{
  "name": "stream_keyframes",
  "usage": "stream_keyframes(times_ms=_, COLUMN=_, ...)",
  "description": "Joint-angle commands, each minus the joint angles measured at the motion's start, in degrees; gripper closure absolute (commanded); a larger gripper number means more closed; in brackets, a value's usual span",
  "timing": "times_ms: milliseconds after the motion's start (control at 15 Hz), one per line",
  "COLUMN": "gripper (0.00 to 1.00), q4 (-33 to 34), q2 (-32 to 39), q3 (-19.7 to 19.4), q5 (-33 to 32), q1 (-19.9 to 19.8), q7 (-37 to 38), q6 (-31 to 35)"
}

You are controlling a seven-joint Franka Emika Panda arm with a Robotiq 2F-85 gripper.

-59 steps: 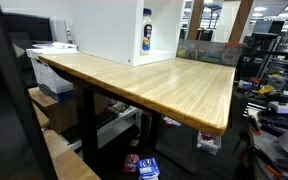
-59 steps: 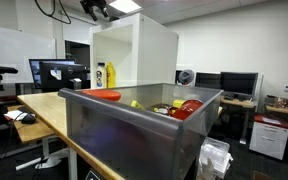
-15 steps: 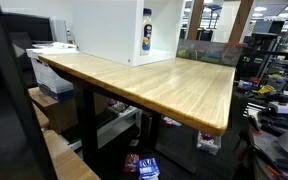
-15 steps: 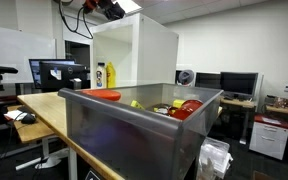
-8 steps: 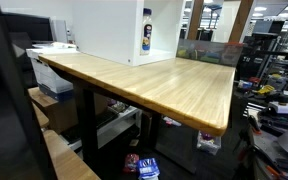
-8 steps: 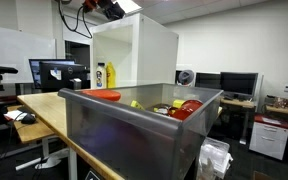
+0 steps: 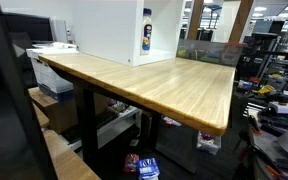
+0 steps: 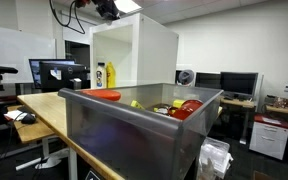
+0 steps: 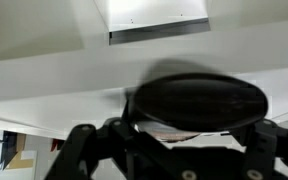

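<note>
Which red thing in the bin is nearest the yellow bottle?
The flat red dish in the bin's far corner; the rounder red things lie farther away.

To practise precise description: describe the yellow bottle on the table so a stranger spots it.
On the long wooden table stands a tall white box. Inside it is the yellow bottle, set apart from the paler bottle beside it by its yellow body.

In an exterior view the camera sits low at a table corner, facing the distant white cabinet. In an exterior view it peers over a grey bin (very near the lens) at that same cabinet. The wrist view looks closely at the white cabinet.
</note>
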Motion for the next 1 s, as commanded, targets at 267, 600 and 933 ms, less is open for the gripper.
stream_keyframes(times_ms=267, gripper=0.40, q4=-4.51, q2=-5.55, q3=0.49, q5=-0.35, q1=0.12, q7=-3.72, q6=-8.22)
stream_keyframes(times_ms=600, gripper=0.40, q4=-4.10, q2=-5.88, q3=0.38, q5=0.13, q1=0.46, q7=-5.25, q6=-13.10)
stream_keyframes(times_ms=933, gripper=0.40, q4=-3.76, q2=-5.89, q3=0.00, q5=0.67, q1=1.25, q7=-7.73, q6=-21.72)
